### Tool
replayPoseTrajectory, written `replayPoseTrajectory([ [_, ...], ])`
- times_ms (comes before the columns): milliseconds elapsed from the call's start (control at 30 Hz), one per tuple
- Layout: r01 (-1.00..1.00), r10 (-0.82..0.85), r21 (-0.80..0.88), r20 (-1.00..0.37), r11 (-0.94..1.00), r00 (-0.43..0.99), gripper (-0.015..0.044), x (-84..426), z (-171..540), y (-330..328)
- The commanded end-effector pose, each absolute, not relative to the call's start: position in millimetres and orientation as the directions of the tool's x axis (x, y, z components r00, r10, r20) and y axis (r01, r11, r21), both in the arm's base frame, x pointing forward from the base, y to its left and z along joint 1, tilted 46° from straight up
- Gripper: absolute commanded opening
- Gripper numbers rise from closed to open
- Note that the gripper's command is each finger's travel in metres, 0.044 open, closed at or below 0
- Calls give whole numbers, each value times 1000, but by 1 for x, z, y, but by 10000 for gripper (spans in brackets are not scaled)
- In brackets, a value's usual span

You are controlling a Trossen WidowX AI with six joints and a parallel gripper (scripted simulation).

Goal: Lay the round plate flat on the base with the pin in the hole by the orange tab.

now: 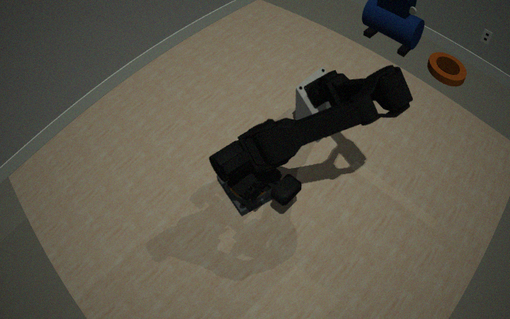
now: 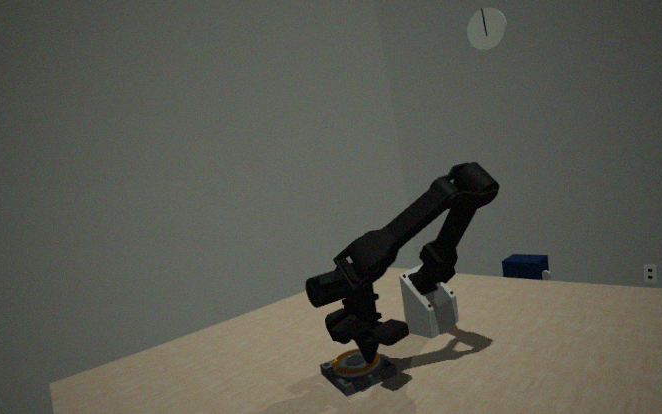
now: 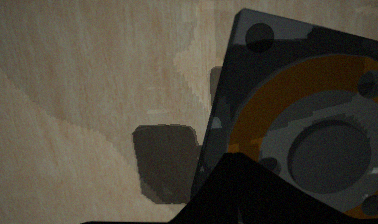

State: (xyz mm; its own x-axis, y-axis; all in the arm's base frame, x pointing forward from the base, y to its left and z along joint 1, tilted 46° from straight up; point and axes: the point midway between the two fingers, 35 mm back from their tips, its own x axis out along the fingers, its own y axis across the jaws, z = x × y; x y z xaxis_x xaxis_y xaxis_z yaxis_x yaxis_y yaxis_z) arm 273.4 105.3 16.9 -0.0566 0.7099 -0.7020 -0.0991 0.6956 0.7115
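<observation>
Gripper [image 2: 369, 356] fully closed, empty, tips down over the plate [image 2: 346, 364].

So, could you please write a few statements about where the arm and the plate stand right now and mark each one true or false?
1. The hand is shut with nothing between its fingers. True.
2. The hand hangs over the plate on its base. True.
3. The plate has a green ring. False: the ring is orange.
4. The top view shows the whole plate. False: the arm covers it almost entirely.
5. A blue tank stands off the wooden floor, near the wall. True.
</observation>
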Motion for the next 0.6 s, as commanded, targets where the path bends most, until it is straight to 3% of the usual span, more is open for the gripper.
replayPoseTrajectory([
  [0, -89, 714, 716, -698, 693, -61, 0, 266, 17, 106],
  [567, -88, 713, 716, -698, 693, -62, 0, 247, 12, 101],
])
